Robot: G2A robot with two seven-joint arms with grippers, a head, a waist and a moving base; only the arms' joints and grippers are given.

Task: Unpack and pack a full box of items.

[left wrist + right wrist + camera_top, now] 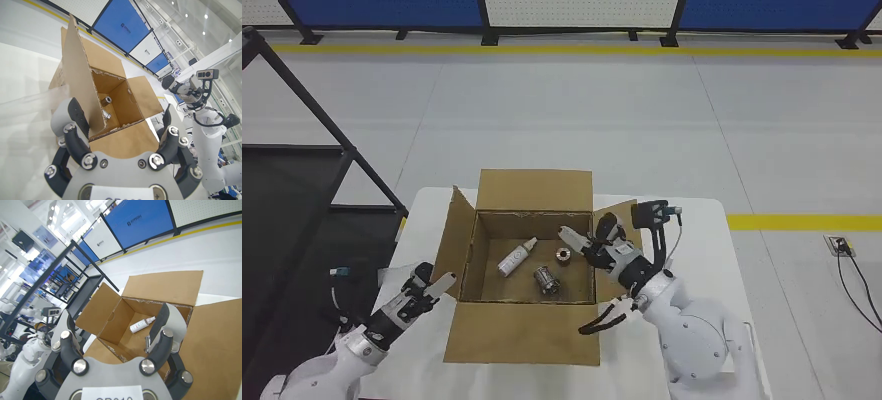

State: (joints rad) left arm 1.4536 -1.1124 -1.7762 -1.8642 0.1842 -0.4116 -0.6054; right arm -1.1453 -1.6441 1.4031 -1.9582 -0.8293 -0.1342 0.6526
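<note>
Left gripper (430, 283) low, just beside the left flap of the box (532, 335); jaws wide, empty. Right gripper (582, 243) over the box's right edge, angled inward; jaws wide, empty. Spray bottle (516, 258) and metal parts (547, 281) lie inside.

box (534, 190) on tbl (697, 215); inside: bottle (515, 258) left of metal parts (547, 280)

We found the box (522, 335) matt brown corrugated cardboard, its torn edges rough. The spray bottle (515, 258) looked smooth, glossy white plastic; the fitting (547, 281) beside it was shiny bare metal. The bench (707, 215) was smooth and white. The left gripper (121, 104) had matt black rubbery pads (76, 113)
</note>
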